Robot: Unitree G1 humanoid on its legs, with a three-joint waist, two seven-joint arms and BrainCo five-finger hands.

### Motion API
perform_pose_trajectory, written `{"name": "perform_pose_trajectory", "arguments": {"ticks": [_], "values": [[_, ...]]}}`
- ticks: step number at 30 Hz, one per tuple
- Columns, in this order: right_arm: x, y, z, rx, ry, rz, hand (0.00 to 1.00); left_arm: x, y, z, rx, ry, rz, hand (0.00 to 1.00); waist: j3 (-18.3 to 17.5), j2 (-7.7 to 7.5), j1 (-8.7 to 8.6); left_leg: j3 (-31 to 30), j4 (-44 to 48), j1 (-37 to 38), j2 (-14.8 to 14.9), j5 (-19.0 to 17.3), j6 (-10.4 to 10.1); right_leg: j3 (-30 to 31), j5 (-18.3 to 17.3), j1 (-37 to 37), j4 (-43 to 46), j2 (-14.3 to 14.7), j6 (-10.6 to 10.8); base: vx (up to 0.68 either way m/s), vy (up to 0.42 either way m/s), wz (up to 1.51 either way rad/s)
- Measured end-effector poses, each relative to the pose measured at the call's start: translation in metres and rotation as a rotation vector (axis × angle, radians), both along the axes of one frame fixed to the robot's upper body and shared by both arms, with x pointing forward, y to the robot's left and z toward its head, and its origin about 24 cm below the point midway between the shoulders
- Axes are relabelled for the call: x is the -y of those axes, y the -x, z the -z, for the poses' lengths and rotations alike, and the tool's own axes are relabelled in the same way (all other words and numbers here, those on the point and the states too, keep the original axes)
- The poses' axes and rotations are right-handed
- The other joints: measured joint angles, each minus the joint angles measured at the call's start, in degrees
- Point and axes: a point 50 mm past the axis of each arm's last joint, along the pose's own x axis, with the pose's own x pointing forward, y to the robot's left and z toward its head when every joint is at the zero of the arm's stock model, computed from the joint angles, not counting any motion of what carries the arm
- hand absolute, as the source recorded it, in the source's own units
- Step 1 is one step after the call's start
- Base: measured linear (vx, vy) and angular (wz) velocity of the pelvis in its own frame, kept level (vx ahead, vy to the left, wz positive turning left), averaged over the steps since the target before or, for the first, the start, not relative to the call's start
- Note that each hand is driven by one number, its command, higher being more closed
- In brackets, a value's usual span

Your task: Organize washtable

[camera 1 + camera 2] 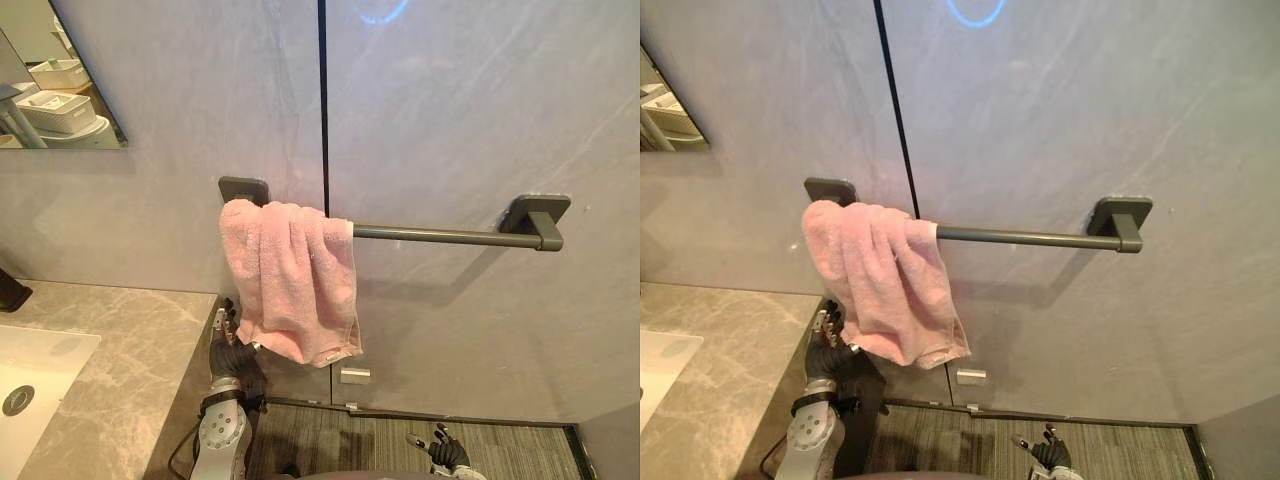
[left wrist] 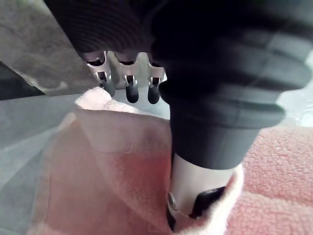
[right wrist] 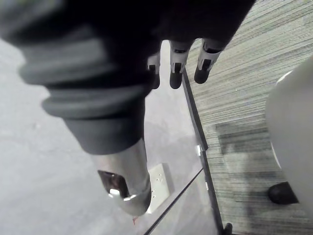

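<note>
The towel (image 1: 290, 275) hangs bunched at the left end of the bar (image 1: 430, 235), just past the counter's (image 1: 120, 330) right edge. My left hand (image 1: 237, 352) sits under its lower hem, fingers (image 2: 131, 90) straight and close together, thumb (image 2: 188, 193) nudging a fold, pinching nothing. My right hand (image 1: 447, 452) hangs low, fingers relaxed, empty. The towel looks soft, light and floppy; I'd pinch a hem corner.

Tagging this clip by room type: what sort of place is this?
Most likely a bathroom: a pink towel hangs on a wall towel bar, beside a marble countertop with a white sink.
</note>
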Motion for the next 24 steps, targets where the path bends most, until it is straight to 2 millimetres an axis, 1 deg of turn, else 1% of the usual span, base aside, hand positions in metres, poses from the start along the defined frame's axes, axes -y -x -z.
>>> {"name": "perform_pose_trajectory", "arguments": {"ticks": [4,12,14,17,24], "values": [[0.001,0.000,0.000,0.001,0.001,-0.001,0.00,-0.001,0.000,0.000,-0.001,-0.005,0.000,0.00,-0.10,0.16,0.00,0.84,-0.09,-0.07,0.32,-0.01,-0.01,0.92,1.01,0.00,-1.08,0.73,-0.32,-0.04,-0.018,-0.13],[0.004,0.002,0.000,-0.008,0.009,-0.003,0.00,-0.002,0.000,0.001,-0.006,-0.007,-0.002,0.00,-0.70,0.89,-0.01,0.68,-0.27,-0.06,0.22,-0.01,-0.01,0.84,1.02,0.12,-1.25,0.72,-0.31,-0.01,-0.006,0.00],[0.005,0.002,0.001,-0.012,0.012,-0.005,0.00,-0.002,0.001,0.003,-0.016,-0.007,-0.002,0.00,-0.73,0.94,0.00,0.64,-0.28,-0.05,0.23,0.00,-0.01,0.81,1.02,0.17,-1.28,0.76,-0.31,0.00,0.000,0.00],[0.005,0.001,0.001,-0.016,0.011,-0.006,0.00,-0.002,0.004,0.011,-0.057,-0.004,-0.003,0.00,-0.75,0.96,-0.02,0.53,-0.29,-0.05,0.21,0.00,-0.01,0.71,1.02,0.26,-1.38,0.78,-0.31,0.00,0.000,0.00],[0.005,0.001,0.002,-0.020,0.010,-0.007,0.00,-0.014,0.007,0.013,-0.074,-0.021,-0.049,0.00,-0.72,0.88,-0.02,0.19,-0.30,-0.04,0.15,0.00,-0.01,0.42,1.02,0.48,-1.53,0.75,-0.31,0.00,0.000,0.00]]}}
